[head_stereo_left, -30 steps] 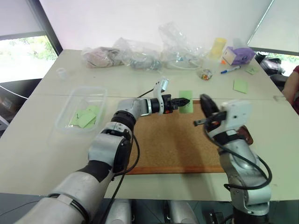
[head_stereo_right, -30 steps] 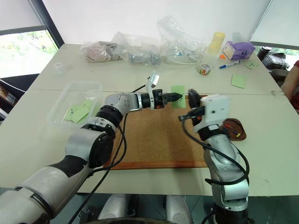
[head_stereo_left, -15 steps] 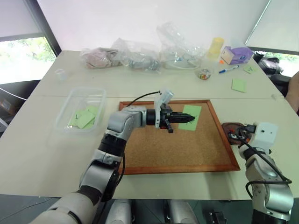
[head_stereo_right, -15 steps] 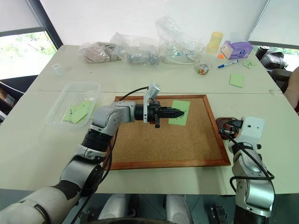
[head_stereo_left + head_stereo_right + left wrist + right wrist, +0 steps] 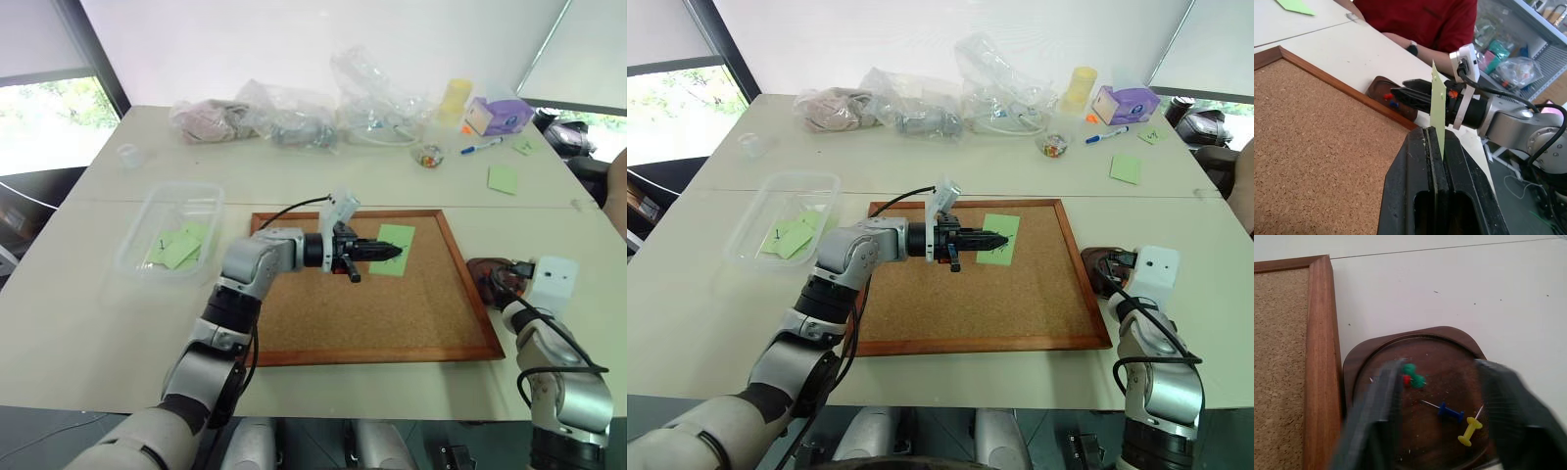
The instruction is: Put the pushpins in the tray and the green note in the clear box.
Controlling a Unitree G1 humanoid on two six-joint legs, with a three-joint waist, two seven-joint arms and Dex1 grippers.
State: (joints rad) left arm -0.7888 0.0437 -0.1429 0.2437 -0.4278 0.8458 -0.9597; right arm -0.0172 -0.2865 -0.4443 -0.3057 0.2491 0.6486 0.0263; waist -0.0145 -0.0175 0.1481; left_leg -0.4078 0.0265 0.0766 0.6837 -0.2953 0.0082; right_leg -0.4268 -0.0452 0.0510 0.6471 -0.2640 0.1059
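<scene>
The clear box [image 5: 172, 227] is sitting well to the left of the left gripper [image 5: 389, 251], which is pinching the green note [image 5: 392, 250] edge-on between its shut jaws above the corkboard [image 5: 392, 313]. Farther right, the right gripper [image 5: 1442, 411] is hovering with its jaws spread over the tray [image 5: 1447, 340], the pushpins [image 5: 1450, 412] lying between its fingers [image 5: 1376, 411].

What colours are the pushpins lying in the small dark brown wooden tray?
Green, red, blue and yellow pushpins lie in the tray, best seen in the right wrist view.
</scene>
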